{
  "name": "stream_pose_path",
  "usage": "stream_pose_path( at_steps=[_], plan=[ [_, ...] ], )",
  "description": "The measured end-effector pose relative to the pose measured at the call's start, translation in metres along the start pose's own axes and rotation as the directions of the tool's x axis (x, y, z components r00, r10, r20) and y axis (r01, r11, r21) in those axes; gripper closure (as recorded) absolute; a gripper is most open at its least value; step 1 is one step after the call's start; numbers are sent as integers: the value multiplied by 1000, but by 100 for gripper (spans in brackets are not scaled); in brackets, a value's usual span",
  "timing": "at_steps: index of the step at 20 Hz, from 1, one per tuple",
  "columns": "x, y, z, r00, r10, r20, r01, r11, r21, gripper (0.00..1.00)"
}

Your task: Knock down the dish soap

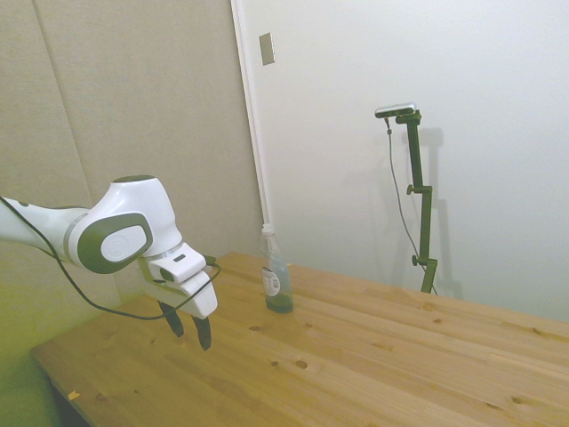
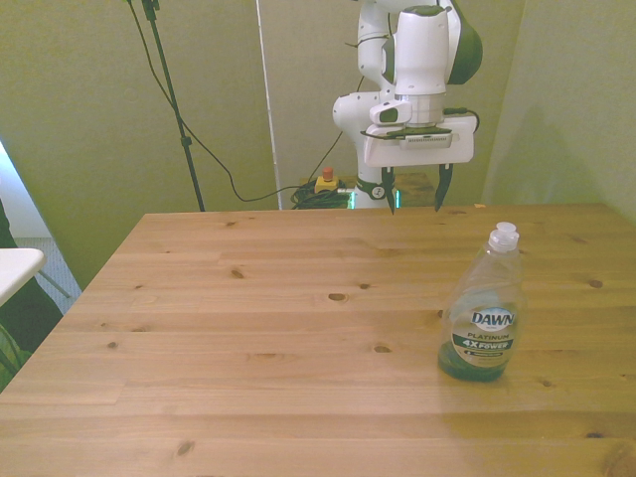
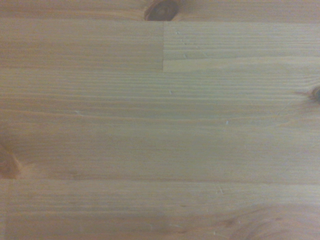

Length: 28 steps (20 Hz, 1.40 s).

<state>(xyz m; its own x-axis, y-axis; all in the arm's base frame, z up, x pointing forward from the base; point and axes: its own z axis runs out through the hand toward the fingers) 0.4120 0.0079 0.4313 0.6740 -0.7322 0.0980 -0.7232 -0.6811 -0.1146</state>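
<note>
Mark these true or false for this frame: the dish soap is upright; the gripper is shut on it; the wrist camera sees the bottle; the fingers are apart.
1. The dish soap stands upright on the table. True.
2. The gripper is shut on the bottle. False: it hangs clear of it, holding nothing.
3. The wrist view shows the bottle. False: only bare wood.
4. The fingers are apart. True.
</note>
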Motion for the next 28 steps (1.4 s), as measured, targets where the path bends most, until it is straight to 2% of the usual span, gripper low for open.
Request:
stream_pose_path(
  at_steps=[4,8,9,17,28],
  plan=[
    [-1,-7,-3,1000,28,-11,-28,1000,10,0],
    [3,-39,-19,994,96,-47,-92,993,67,0],
    [6,-48,-23,992,111,-55,-106,991,85,100],
    [38,-109,-48,979,179,-98,-162,973,164,100],
    [67,-173,-26,963,216,-159,-191,969,156,100]
  ],
)
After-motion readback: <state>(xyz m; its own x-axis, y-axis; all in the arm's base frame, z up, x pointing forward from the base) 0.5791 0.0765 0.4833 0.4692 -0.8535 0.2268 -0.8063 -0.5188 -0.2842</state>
